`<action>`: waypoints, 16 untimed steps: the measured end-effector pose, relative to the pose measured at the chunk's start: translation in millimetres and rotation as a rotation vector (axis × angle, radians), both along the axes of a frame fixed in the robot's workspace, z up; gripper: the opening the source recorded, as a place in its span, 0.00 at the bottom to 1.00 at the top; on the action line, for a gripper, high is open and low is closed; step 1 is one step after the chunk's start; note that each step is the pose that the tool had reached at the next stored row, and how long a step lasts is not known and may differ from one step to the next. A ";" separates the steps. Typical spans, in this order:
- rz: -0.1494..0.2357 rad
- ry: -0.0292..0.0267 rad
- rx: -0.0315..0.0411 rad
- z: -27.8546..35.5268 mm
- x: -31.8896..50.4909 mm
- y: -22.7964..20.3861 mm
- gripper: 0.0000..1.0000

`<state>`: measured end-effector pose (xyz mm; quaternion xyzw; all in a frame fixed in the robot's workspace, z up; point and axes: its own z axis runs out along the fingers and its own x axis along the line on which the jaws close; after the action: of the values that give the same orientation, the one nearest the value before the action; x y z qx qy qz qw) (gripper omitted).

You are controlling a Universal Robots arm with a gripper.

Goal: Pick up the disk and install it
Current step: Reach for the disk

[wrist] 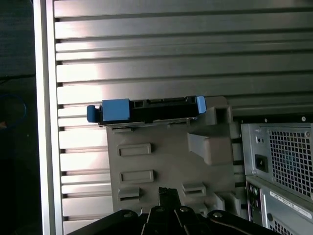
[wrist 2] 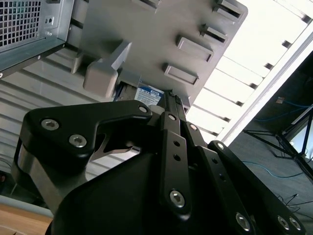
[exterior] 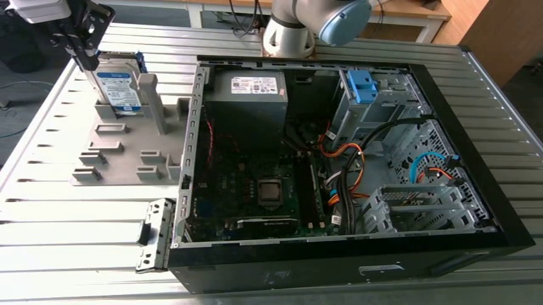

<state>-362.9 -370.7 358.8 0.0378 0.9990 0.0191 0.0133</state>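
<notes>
Pick-up not yet done: tool [exterior: 86, 62] looks closed and empty just above the upright disk [exterior: 117, 90] in grey holder [exterior: 119, 159], exterior view's left; grasping needs it opened.

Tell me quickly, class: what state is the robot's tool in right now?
Tool: closed, holding nothing, not touching the disk that stands upright in the grey holder.

The gripper [exterior: 88, 62] hangs at the exterior view's far left, pointing down, its black fingers [wrist 2: 172, 142] drawn together to a narrow tip (both wrist views show them meeting). The arm's grey, blue-capped joint [exterior: 314, 22] stands at the top centre.
</notes>
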 end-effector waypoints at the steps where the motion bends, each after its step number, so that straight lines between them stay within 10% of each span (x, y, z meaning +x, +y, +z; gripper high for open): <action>1: 0.000 0.0000 0.0000 -0.1 -0.1 0.3 0.11; 16: 0.000 0.0002 -0.0001 -2.2 -2.0 3.1 0.11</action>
<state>-364.9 -367.6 356.6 0.0378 0.9990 0.0190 0.0132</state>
